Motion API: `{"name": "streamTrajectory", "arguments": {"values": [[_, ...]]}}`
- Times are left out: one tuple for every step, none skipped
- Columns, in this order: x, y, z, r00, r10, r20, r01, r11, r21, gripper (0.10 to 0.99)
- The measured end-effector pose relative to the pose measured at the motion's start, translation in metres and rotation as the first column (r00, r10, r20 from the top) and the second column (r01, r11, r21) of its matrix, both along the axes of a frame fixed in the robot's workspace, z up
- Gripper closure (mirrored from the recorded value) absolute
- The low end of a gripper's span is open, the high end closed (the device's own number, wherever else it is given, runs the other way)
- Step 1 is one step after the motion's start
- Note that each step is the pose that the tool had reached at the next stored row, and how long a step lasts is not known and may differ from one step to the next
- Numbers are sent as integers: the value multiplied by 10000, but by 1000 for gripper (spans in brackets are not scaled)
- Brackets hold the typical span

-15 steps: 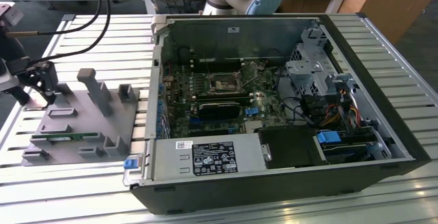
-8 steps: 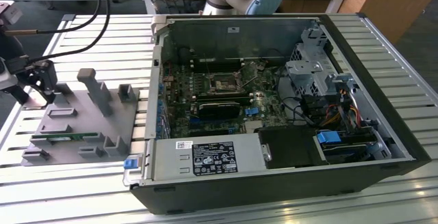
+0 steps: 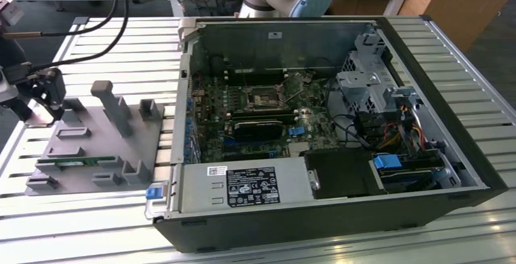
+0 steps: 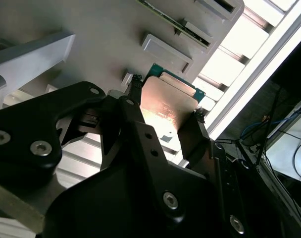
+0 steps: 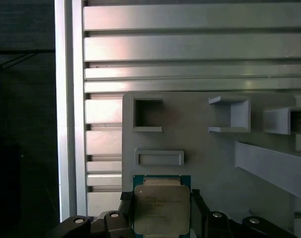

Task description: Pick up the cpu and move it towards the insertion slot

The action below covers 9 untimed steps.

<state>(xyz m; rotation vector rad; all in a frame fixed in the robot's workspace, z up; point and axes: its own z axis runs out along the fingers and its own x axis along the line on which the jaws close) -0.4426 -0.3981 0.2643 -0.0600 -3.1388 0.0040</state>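
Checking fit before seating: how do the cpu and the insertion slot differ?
The cpu has a solid silvery top; the insertion slot has a shiny frame around a dark centre. The cpu is clamped in the gripper at the grey holder; the insertion slot lies inside the computer case. Both are square.

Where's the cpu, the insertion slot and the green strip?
cpu (image 5: 162,210): first wrist view, middle of its silvery top.
insertion slot (image 3: 265,99): exterior view, dark centre.
green strip (image 3: 77,162): exterior view, middle of its length.
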Motion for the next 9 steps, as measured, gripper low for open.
{"name": "streamTrajectory", "arguments": {"values": [[0, 0, 5, 10000, 1, 0, -1, 10000, 0, 545], [0, 0, 11, 10000, 0, -2, 0, 10000, -2, 545], [0, 0, 16, 10000, 1, -1, -1, 10000, -1, 545], [0, 0, 20, 10000, 0, 1, 0, 10000, 0, 545], [0, 0, 24, 10000, 0, 1, 0, 10000, 0, 545], [0, 0, 28, 10000, 1, 0, -1, 10000, 0, 545], [0, 0, 31, 10000, 0, 0, 0, 10000, 0, 545], [0, 0, 33, 10000, 0, 0, 0, 10000, 0, 545], [0, 0, 37, 10000, 1, -1, -1, 10000, -1, 545]]}}
